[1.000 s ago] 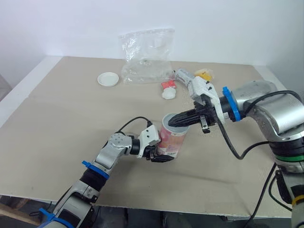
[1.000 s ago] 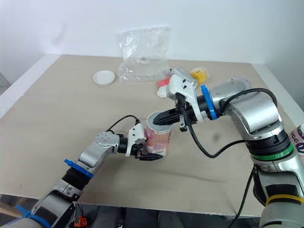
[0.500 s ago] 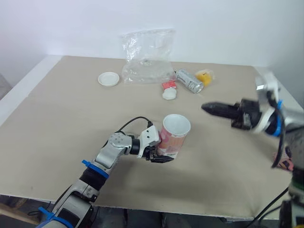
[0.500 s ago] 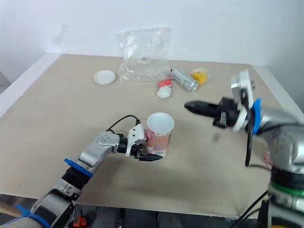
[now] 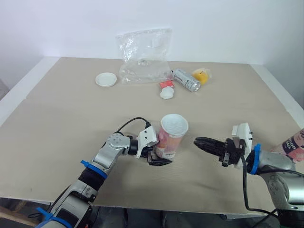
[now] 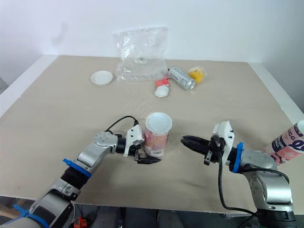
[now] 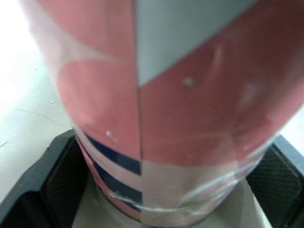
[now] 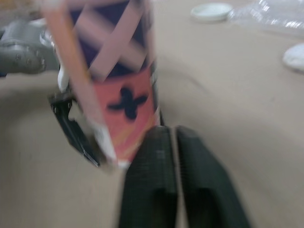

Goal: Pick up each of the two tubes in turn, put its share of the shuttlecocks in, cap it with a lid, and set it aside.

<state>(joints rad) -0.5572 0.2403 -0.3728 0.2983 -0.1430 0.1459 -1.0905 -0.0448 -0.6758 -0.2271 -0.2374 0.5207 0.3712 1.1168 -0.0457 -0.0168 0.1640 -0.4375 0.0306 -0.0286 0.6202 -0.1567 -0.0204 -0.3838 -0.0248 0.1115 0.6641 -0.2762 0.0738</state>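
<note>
Now, in the head view, the left claw (image 5: 163, 154) is opening around the upright tube (image 5: 172, 135) at the frame's centre, while the right claw (image 5: 197, 141), just right of it, is pointing at it; in the left wrist view, fingers (image 7: 42, 183) are spread either side of the tube's base; in the right wrist view, both fingers are pressing together, empty; drifting forward, that closed tip is risking toppling the tube.

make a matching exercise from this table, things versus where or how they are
1 centre tube
2 lid
3 can
4 right gripper

a lying beside the yellow thing
b shut
c upright in the open left gripper
d flat, left of the bag

Pairs: 1-c, 2-d, 3-a, 4-b
</note>
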